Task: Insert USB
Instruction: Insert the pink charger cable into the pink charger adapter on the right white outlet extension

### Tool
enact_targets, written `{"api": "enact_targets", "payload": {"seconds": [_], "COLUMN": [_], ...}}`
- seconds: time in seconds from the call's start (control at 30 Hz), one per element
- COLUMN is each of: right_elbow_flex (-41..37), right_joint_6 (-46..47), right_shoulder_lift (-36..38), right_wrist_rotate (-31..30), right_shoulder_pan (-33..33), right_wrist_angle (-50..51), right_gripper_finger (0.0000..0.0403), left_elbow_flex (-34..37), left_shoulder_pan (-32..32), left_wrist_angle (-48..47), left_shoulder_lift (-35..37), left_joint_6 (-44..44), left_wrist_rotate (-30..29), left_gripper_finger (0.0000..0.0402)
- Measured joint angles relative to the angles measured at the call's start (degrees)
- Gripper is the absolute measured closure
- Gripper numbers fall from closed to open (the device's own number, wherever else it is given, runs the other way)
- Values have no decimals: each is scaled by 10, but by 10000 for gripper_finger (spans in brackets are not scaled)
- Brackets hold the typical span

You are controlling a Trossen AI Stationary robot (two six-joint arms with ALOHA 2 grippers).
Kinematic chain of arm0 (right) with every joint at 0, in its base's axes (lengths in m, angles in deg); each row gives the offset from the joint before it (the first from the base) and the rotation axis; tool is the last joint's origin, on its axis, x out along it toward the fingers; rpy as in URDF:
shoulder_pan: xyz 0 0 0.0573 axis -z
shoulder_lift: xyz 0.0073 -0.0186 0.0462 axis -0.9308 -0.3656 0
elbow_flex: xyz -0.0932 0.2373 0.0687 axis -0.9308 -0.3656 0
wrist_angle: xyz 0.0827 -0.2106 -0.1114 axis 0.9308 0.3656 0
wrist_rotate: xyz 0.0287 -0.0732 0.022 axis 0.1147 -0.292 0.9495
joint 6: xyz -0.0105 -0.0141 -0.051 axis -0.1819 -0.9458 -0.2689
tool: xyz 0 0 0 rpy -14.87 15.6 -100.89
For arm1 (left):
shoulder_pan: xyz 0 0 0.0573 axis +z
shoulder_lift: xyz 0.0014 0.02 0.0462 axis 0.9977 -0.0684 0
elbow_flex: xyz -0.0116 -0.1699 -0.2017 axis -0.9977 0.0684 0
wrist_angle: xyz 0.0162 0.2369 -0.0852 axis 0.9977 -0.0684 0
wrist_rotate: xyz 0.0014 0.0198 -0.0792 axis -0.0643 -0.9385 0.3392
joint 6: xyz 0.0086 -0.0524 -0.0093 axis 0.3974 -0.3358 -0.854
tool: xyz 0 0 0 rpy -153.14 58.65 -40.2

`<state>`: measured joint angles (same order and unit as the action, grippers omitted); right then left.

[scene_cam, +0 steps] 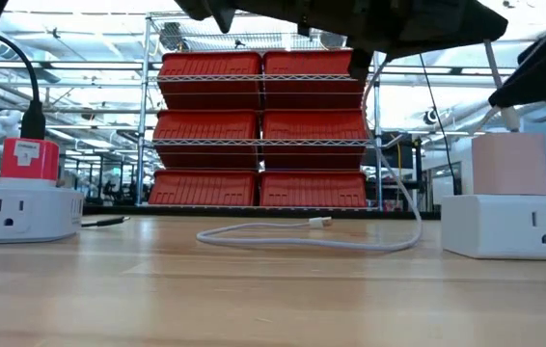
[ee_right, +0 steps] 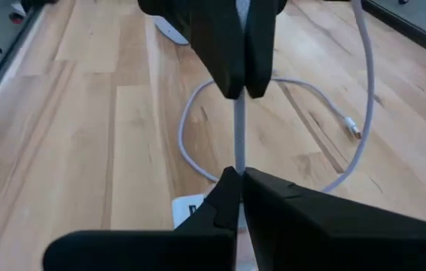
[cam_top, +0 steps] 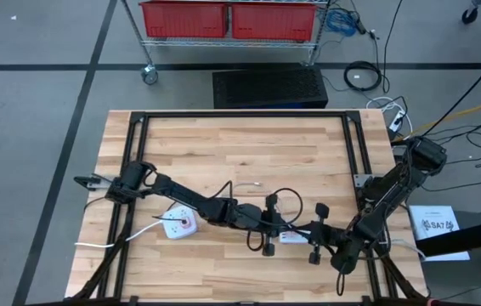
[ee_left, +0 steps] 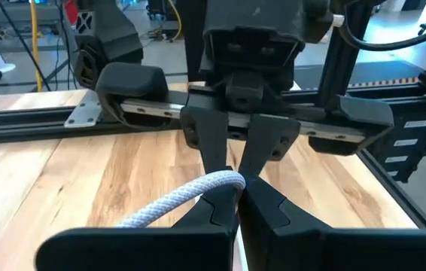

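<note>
The white braided USB cable point(ee_right: 190, 128) lies in a slack loop on the wooden table, its small plug end point(ee_right: 354, 129) resting free on the boards; the low view shows the same plug end point(scene_cam: 320, 222). My left gripper point(ee_left: 237, 188) and my right gripper point(ee_right: 237, 175) are one above the other, the left higher, near the table's near middle, both shut on the cable. A white power block point(cam_top: 291, 237) sits just below them. In the low view this block point(scene_cam: 509, 226) carries a pink adapter point(scene_cam: 509, 164). My left gripper pinches the cable at a bend point(ee_left: 224, 183) between its two fingers, coming level from the table's left. The cable is lifted there and trails away slack. My right gripper pinches a short straight stretch of the cable point(ee_right: 238, 147) between its fingers point(ee_right: 220, 197), coming from the table's right, a little below the left gripper's tips. That stretch is held above the table.
A round white power strip point(cam_top: 178, 225) with a red adapter point(scene_cam: 30, 159) and a white lead lies toward the table's left. A black frame point(cam_top: 355, 144) runs around the tabletop. Red bins on a wire rack point(cam_top: 228, 19) stand beyond the far edge.
</note>
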<state>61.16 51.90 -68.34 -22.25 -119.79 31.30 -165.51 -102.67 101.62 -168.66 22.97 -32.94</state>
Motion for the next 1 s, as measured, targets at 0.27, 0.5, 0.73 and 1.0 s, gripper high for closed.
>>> {"api": "enact_targets", "payload": {"seconds": [0.27,0.5,0.73,1.0], "right_elbow_flex": [-32,-36,-35,-35], "right_joint_6": [-19,0,45,67], "right_shoulder_lift": [0,4,5,5], "right_wrist_rotate": [-2,-16,-27,-31], "right_shoulder_pan": [-7,-33,-44,-56], "right_wrist_angle": [-67,-59,-21,-10], "right_gripper_finger": [403,403,402,402], "left_elbow_flex": [0,0,0,0], "left_shoulder_pan": [2,2,2,2], "left_wrist_angle": [-1,-2,-6,-7], "left_shoulder_lift": [0,0,0,-1], "left_joint_6": [-1,-2,-3,-16], "left_wrist_rotate": [5,8,7,11], "left_gripper_finger": [396,396,396,396]}}
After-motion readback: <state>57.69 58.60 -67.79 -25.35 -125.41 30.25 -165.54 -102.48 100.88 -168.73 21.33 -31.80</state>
